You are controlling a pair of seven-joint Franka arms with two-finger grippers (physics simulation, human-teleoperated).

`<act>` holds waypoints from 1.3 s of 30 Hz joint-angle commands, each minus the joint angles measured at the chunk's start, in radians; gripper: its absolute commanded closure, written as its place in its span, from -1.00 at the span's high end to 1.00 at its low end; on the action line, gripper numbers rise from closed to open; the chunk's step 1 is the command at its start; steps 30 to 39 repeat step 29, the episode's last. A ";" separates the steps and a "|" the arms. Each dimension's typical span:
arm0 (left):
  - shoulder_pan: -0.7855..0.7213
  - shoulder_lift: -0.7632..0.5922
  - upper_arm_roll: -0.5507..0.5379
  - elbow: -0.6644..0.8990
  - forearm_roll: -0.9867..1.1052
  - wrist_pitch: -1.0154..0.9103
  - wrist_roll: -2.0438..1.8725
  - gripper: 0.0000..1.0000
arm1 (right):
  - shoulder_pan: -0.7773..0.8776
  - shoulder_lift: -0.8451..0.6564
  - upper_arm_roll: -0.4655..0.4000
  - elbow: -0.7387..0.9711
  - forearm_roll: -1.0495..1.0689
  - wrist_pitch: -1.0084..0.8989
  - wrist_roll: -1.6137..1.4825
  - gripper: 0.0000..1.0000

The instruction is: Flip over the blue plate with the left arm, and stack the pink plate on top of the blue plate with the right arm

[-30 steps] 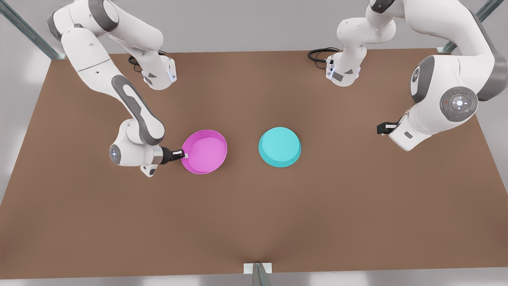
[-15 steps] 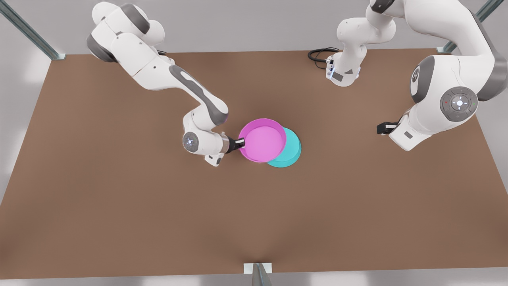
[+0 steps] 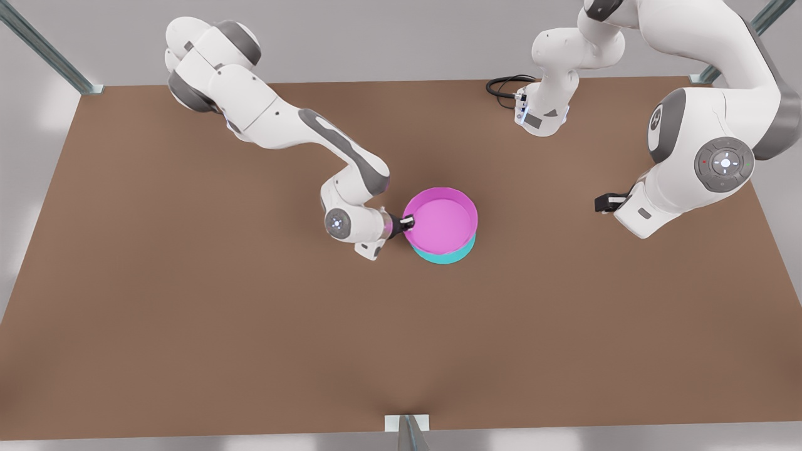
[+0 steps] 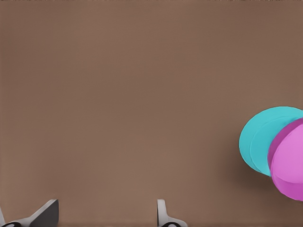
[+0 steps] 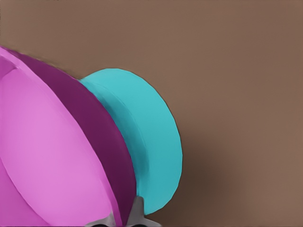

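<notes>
Clamped on the rim of the round magenta-pink plastic plate (image 3: 442, 217), at the plate's nine o'clock edge, my right gripper (image 3: 406, 222) held it directly above the round turquoise plastic plate (image 3: 446, 256), which lay base-up on the plain brown tabletop (image 3: 250, 326). Only a turquoise crescent peeked out at six o'clock. My left gripper (image 3: 603, 202) waited, fingers spread, well out at three o'clock from the stack. A black cable (image 3: 504, 85) coiled near the table's far edge. Grey metal struts (image 3: 44, 47) framed the far corners against pale walls.
</notes>
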 commanded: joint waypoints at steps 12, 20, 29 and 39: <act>0.000 0.001 0.000 0.000 0.000 0.000 0.000 1.00 | 0.006 0.031 0.000 0.030 -0.011 0.012 0.007 1.00; 0.000 0.000 0.000 0.000 0.000 -0.003 -0.002 1.00 | -0.347 -0.215 -0.100 0.305 -0.444 -0.601 -0.105 1.00; 0.000 0.000 0.000 0.000 -0.001 -0.005 -0.002 1.00 | -0.353 -0.468 -0.367 0.179 -0.432 -0.754 -0.050 1.00; 0.000 0.000 0.000 0.000 -0.001 -0.005 -0.002 1.00 | -0.353 -0.468 -0.367 0.179 -0.432 -0.754 -0.050 1.00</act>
